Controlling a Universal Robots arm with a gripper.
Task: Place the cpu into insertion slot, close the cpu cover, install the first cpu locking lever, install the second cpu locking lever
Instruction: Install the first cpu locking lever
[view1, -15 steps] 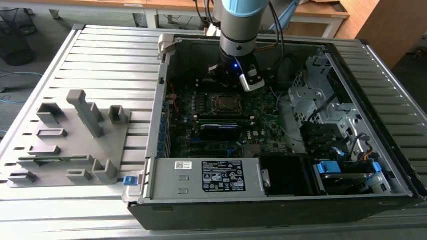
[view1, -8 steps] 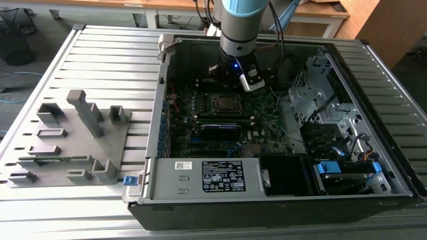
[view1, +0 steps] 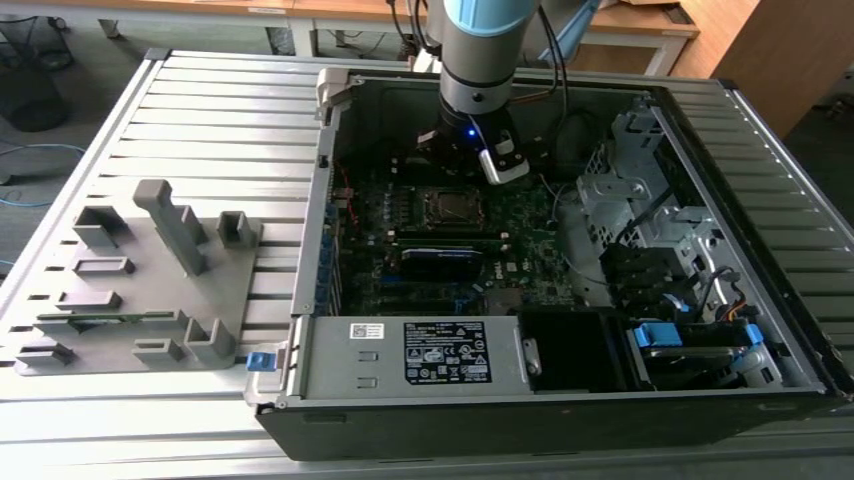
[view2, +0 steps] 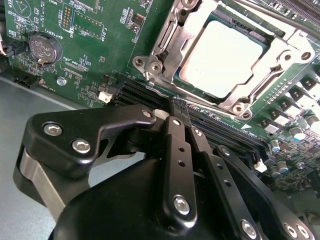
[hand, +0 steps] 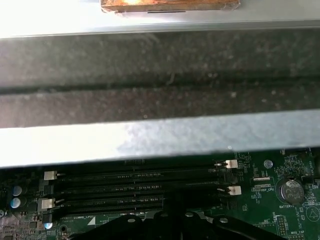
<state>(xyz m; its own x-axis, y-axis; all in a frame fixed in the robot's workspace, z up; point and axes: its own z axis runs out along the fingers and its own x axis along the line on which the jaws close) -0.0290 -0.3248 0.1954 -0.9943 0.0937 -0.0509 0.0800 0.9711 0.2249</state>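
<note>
Hovering over the open computer case (view1: 400, 400), your gripper (view1: 494, 170) hangs in the upper middle of the exterior view, pointing down at the circuit board (view1: 534, 235). The insertion slot (view1: 454, 206) lies just below it in that frame and a touch toward the exterior view's left, close but not underneath.

Look at the second wrist view: your fingers (view2: 175, 150) are clenched tip to tip, and you've got nothing visible between them. The cpu (view2: 222, 52) isn't in your grasp. It's seated in the socket, its pale face showing through the window of the cpu cover (view2: 167, 42), and that silvery frame looks folded down flat around it. By my read the chip is placed and the cover is closed; whether the frame is latched at its edges, you can't tell from here.

So the key relation is this: the socket lies straight ahead of your fingertips, beyond them, with its nearest corner the closest part. Your tips sit over the memory slots (hand: 125, 192), whose long axis runs crosswise between you and the socket's near edge.
</note>
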